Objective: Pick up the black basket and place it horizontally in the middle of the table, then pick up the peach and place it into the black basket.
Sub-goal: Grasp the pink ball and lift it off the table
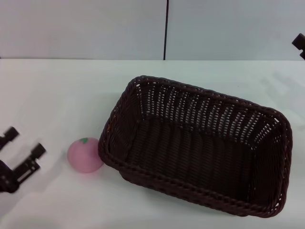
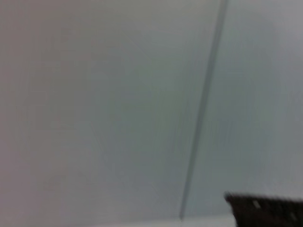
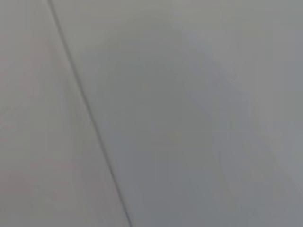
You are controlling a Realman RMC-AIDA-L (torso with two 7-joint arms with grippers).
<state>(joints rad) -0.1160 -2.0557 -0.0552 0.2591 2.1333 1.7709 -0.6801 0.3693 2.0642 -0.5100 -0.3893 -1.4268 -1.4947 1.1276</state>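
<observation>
Presently listed: left gripper point(image 1: 24, 145) low at the table's point(image 1: 52, 95) left edge, fingers spread wide, empty, near the peach point(image 1: 85, 154) touching the black basket point(image 1: 200, 157); right gripper point(image 1: 299, 44) barely visible, how open untellable.

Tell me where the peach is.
In the head view the peach sits on the table, left of centre, against the black basket, with the left gripper nearby.
</observation>
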